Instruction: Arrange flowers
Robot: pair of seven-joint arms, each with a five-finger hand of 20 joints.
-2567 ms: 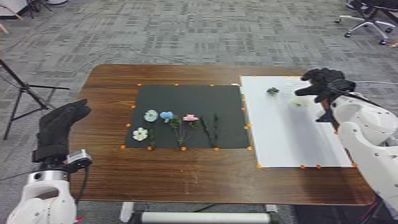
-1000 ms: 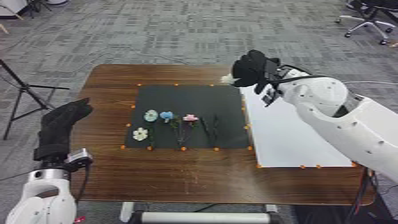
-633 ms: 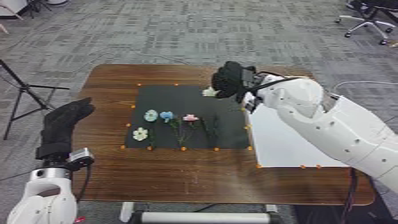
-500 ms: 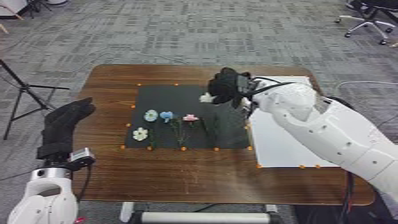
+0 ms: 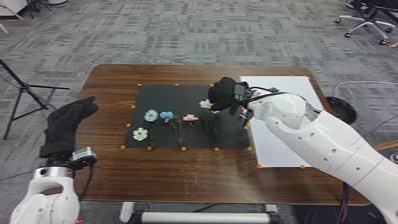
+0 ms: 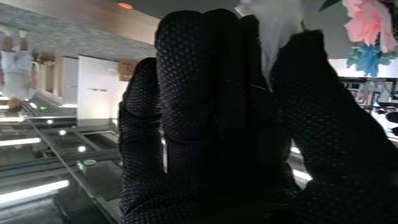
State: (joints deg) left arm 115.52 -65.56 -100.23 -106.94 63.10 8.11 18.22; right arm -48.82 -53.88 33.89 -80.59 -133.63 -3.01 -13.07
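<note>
In the head view, going left to right, we first locate the left robot hand [image 5: 71, 120] beside the left edge of the brown wooden tabletop [image 5: 169, 175], its fingers extended and loosely relaxed, holding nothing. Next we find the black mat [image 5: 182, 94], bordered by small orange markers [image 5: 183, 148]. On its nearer part lie the cut flowers: a white flower [image 5: 140, 134] placed lowest, a pale blue flower [image 5: 151, 116], a blue flower [image 5: 166, 115] just beside it, and a pink flower [image 5: 190, 118], with stems pointing toward the near edge. Dark stems [image 5: 210, 126] lie to the right of the pink flower. Above the mat's right side we locate the right robot hand [image 5: 222, 95], gripping a second white flower [image 5: 206, 104], its bloom projecting left of the glove. In the right wrist view, we see that flower pinched between the thumb and nearly straight fingers. Farther right, the white sheet [image 5: 280, 135] adjoins the mat.
</note>
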